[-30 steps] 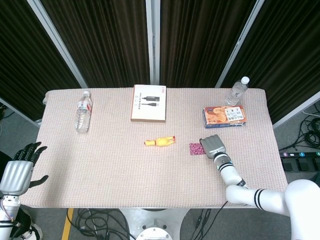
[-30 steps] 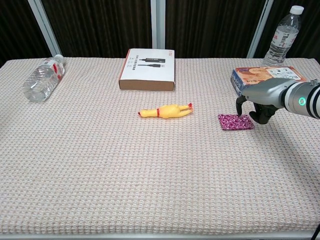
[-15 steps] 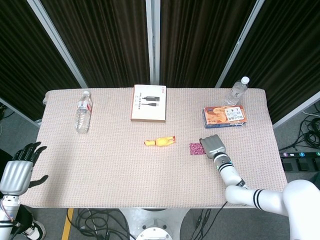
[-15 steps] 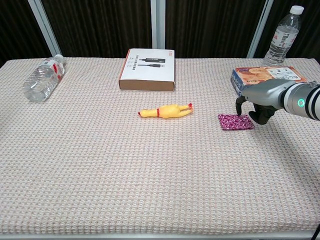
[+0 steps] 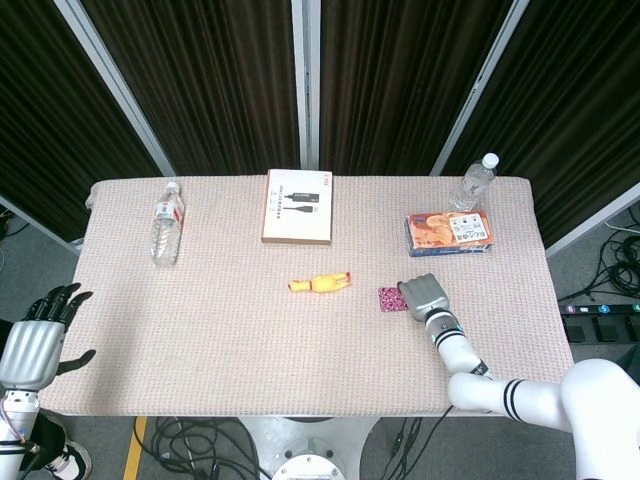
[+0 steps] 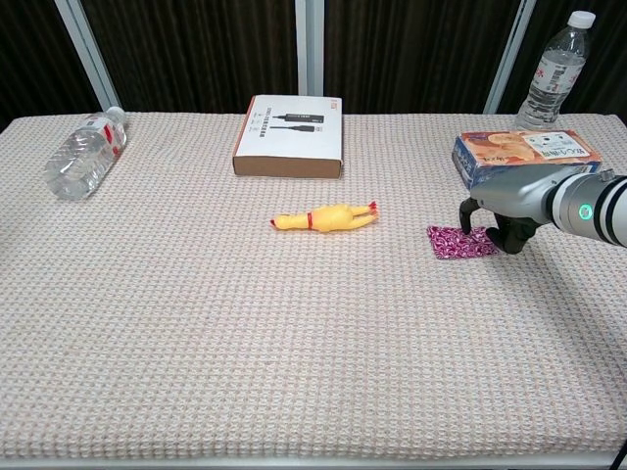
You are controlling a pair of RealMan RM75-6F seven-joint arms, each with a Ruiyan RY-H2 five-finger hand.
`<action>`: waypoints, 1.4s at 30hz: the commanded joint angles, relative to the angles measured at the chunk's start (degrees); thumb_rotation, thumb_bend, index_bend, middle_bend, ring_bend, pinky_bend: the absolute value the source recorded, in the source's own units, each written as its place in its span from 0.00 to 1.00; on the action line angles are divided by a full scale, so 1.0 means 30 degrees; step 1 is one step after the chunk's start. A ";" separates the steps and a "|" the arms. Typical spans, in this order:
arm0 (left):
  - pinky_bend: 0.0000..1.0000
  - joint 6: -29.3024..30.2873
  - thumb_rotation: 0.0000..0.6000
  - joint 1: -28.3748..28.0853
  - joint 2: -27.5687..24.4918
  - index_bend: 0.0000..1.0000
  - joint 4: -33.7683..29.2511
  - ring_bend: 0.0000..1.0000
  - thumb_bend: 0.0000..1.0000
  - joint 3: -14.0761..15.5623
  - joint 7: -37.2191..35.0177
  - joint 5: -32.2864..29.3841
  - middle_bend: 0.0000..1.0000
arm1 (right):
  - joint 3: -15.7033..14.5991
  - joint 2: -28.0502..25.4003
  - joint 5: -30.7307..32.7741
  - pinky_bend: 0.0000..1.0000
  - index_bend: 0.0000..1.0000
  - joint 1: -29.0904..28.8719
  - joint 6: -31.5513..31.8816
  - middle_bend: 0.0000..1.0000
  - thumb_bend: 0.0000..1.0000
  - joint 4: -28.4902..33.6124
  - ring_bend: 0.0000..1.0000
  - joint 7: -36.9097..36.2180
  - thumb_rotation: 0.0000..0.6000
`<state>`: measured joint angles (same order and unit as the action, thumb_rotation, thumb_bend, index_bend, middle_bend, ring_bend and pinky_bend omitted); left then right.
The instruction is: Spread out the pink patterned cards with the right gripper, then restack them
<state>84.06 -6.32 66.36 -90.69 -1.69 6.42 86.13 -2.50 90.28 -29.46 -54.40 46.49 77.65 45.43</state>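
Observation:
The pink patterned cards (image 5: 391, 298) (image 6: 458, 242) lie in one small stack on the woven tablecloth, right of centre. My right hand (image 5: 424, 294) (image 6: 506, 204) hovers over the stack's right edge with fingers curled downward, fingertips (image 6: 467, 223) touching or just above the cards; I cannot tell which. It grips nothing. My left hand (image 5: 35, 335) hangs off the table's near left corner, fingers spread and empty; the chest view does not show it.
A yellow rubber chicken (image 5: 321, 284) (image 6: 324, 216) lies left of the cards. A snack box (image 5: 449, 232) (image 6: 525, 153) and an upright bottle (image 5: 474, 182) (image 6: 554, 72) stand behind the right hand. A flat carton (image 5: 297, 206) sits at back centre, a lying bottle (image 5: 167, 222) at far left.
My right hand has lowered slightly onto the right edge of the card stack. The cards have moved slightly toward the front; the left hand has not moved.

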 commanded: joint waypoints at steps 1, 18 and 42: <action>0.24 -0.0008 1.00 -0.0014 -0.0018 0.23 -0.0019 0.13 0.00 -0.0016 0.0003 -0.0005 0.22 | -0.0098 0.0016 0.0016 0.80 0.29 0.0014 0.0139 1.00 0.61 0.0165 0.84 0.0094 1.00; 0.24 -0.0050 1.00 -0.0090 -0.0085 0.23 -0.0193 0.13 0.00 -0.0048 0.0029 0.0039 0.22 | -0.0411 -0.0526 0.0165 0.80 0.29 0.0075 0.1198 1.00 0.61 0.2027 0.84 0.0705 1.00; 0.24 0.0032 1.00 -0.0008 -0.0121 0.23 -0.0244 0.13 0.00 0.0024 -0.0046 0.0098 0.22 | -0.1231 -0.1731 0.0518 0.80 0.33 0.0080 0.2537 1.00 0.61 0.4876 0.84 0.1866 1.00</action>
<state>84.16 -6.35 65.99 -91.42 -1.62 6.28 86.42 -6.14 85.25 -27.85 -54.17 53.92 92.09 50.96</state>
